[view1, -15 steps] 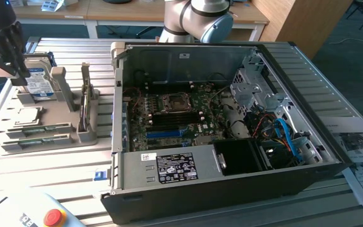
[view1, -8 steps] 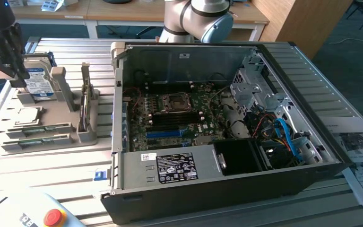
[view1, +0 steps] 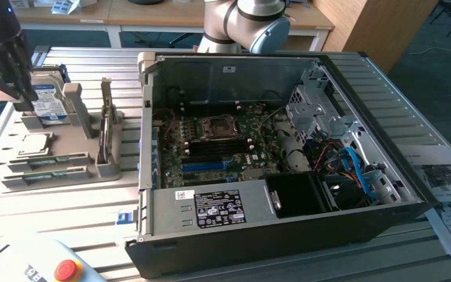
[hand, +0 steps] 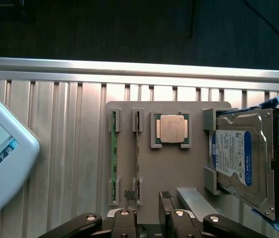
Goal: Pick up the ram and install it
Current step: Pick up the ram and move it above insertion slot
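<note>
Step in hand: I read this as the approach to the pick, with nothing lifted yet.
Gripper [hand: 147, 196]: jaws part open, nothing between them. In the exterior view it hangs in the upper left of the frame, above the holder [view1: 77, 138].
Ram [hand: 138, 148]: a thin green stick standing on edge in two end brackets of the grey holder. In the exterior view it sits left of frame, a little below the middle, just beside the processor [hand: 172, 129].
Second stick [hand: 113, 153]: the same kind, parallel, in the next pair of brackets, on the side away from the processor (easy to confuse the two, so I keep the processor as my landmark).
Alignment: in the wrist view the ram's line runs into the gap close to one fingertip [hand: 129, 195], not down the centre. I would shift sideways until it is centred.
Grip advice: I would come straight down, close on the flat faces between the brackets, and keep the pads off the second stick.
Risk: an off-centre close could push the board against its brackets or tilt it.
Hard drive [hand: 238, 158]: upright at the far end of the holder, well apart from the ram.
Destination: the open computer case [view1: 288, 235] fills the centre of the exterior view, motherboard [view1: 234, 147] exposed.
</note>
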{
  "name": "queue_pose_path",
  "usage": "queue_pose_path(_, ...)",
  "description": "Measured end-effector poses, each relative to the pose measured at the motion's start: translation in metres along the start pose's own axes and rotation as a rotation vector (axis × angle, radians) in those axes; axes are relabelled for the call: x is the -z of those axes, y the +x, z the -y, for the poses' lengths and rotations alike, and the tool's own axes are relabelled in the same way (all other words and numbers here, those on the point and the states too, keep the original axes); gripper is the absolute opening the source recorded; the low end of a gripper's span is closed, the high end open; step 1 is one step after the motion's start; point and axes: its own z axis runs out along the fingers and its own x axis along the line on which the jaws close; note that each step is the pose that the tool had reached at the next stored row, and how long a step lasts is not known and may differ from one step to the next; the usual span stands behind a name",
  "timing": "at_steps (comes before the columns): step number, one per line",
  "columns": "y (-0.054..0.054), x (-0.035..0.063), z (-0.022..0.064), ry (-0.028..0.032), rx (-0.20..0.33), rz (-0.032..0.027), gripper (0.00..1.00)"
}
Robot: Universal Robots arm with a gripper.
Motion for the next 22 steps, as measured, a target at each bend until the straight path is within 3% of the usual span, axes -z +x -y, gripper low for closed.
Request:
queue_pose_path(16,0.001,-0.0221,0.0007,0.0,0.0,0.0,0.31)
queue_pose_path(22,0.001,-0.0237,0.0007,-0.0001,0.0,-0.0001,0.31)
